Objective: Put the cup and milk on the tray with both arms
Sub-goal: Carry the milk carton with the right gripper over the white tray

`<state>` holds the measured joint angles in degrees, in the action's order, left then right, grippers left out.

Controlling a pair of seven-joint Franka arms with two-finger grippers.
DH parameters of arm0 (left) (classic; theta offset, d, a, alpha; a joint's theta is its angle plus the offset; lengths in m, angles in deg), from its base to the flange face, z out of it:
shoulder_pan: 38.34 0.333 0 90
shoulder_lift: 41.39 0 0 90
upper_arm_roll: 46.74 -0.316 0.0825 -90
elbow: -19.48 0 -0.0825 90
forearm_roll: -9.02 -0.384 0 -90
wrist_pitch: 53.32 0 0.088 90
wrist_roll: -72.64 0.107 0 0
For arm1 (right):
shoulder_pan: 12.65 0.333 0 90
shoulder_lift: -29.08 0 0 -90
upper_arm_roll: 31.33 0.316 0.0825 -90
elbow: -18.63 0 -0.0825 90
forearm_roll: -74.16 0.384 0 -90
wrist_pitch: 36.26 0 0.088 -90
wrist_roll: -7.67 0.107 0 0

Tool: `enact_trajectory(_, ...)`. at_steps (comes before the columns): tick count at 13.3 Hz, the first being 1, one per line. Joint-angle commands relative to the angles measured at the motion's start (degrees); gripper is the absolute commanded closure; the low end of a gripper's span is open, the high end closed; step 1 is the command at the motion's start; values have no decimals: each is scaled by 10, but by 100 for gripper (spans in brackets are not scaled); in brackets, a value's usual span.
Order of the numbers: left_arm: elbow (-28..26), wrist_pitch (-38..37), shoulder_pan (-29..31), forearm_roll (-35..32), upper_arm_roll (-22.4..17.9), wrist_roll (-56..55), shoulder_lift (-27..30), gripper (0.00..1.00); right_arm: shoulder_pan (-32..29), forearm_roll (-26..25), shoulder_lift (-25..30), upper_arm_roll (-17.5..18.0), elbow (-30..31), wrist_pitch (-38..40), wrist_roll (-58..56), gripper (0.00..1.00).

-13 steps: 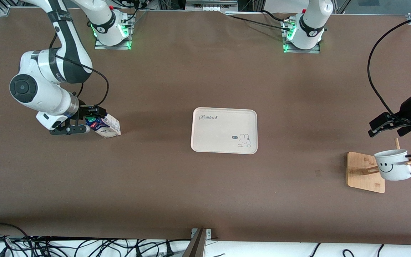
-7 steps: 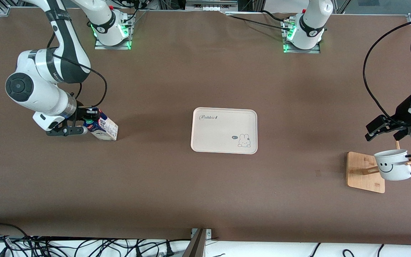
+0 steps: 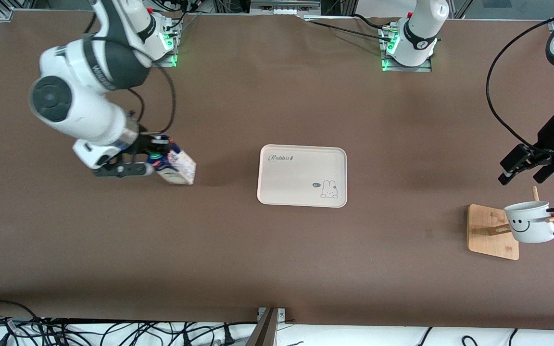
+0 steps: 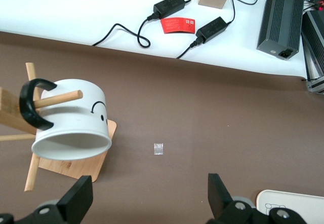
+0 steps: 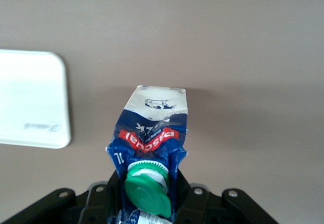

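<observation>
At the frame's left the milk is being gripped by the right gripper, best kept level toward the central tray, while the left gripper is being held spread above the cup.

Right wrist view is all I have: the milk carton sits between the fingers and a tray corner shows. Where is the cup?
Observer: The cup hangs on a wooden stand at the left arm's end of the table, not on the tray.
Operator: Is the left gripper on it?
Observer: No. The left gripper hovers open near the stand, apart from the cup.
Operator: Anything on the tray?
Observer: Nothing. The right gripper, shut on the tilted milk, is over the table toward the right arm's end, short of the tray.
</observation>
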<state>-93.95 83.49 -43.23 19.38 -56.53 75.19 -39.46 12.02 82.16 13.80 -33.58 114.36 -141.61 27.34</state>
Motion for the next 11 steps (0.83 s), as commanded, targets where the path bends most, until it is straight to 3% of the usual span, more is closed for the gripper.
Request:
enact_trajectory(1, -35, 21, 8, 12, -1, 11, 34, 0, 88, 9, -47, -5, -43, -16, 107, 77)
enact_trajectory(5, -44, 92, 18, 26, -1, 10, 23, 0, 171, 8, -115, -5, -96, -76, 218, 77)
enact_trajectory(7, -71, 145, 18, 65, -1, 11, 21, 0, 184, 8, -135, -5, -111, -98, 230, 77)
enact_trajectory(11, -123, 210, 19, 76, -1, 11, 26, 0, 192, 5, -169, -5, -143, -117, 232, 76)
